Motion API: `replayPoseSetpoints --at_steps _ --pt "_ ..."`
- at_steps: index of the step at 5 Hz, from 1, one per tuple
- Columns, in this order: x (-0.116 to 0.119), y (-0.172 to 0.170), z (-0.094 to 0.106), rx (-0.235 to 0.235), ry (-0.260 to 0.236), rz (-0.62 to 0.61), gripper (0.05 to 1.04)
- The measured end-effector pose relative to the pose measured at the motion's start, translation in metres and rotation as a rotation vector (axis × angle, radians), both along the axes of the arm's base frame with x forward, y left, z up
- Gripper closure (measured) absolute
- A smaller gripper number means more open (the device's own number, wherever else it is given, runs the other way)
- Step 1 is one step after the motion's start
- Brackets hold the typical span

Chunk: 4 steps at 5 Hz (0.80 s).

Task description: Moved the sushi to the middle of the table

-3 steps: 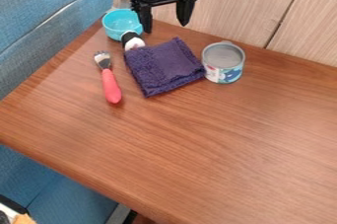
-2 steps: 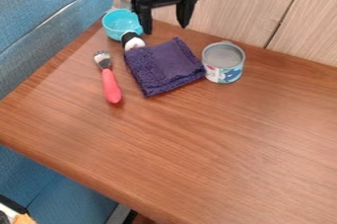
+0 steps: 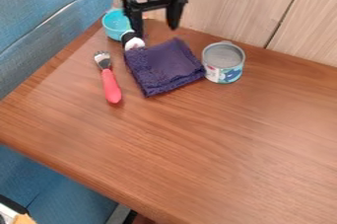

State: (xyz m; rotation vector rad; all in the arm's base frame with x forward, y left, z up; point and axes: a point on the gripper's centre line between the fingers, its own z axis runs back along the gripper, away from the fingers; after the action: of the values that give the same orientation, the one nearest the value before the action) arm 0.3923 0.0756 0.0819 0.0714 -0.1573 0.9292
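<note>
My gripper (image 3: 156,31) hangs over the back left of the table (image 3: 197,154), its fingers apart and nothing held between them. A small black-and-white piece, seemingly the sushi (image 3: 134,43), lies between the blue cup and the purple cloth, just below the gripper's left finger. Whether that finger touches it I cannot tell. The cloth covers or meets its lower edge.
The purple cloth (image 3: 164,66) lies folded in front of the gripper. Behind the left finger stands the blue cup (image 3: 117,23). A fork with a red handle (image 3: 111,87) is at left, a tin can (image 3: 223,62) at right. A wooden wall (image 3: 240,6) borders the back.
The gripper has shifted a little to the left and slightly lower in the view, with its fingers still apart. The sushi and the other objects have stayed where they were.
</note>
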Motion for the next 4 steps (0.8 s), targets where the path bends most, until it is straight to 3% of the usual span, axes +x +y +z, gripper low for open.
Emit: replayPoseSetpoints --at_steps 2,3,4 --pt "0.003 0.034 -0.013 -0.011 -0.025 0.125 0.085" --pt "0.006 0.043 -0.029 0.038 0.008 0.128 0.085" --pt "0.009 0.045 -0.041 0.051 0.038 0.125 0.085"
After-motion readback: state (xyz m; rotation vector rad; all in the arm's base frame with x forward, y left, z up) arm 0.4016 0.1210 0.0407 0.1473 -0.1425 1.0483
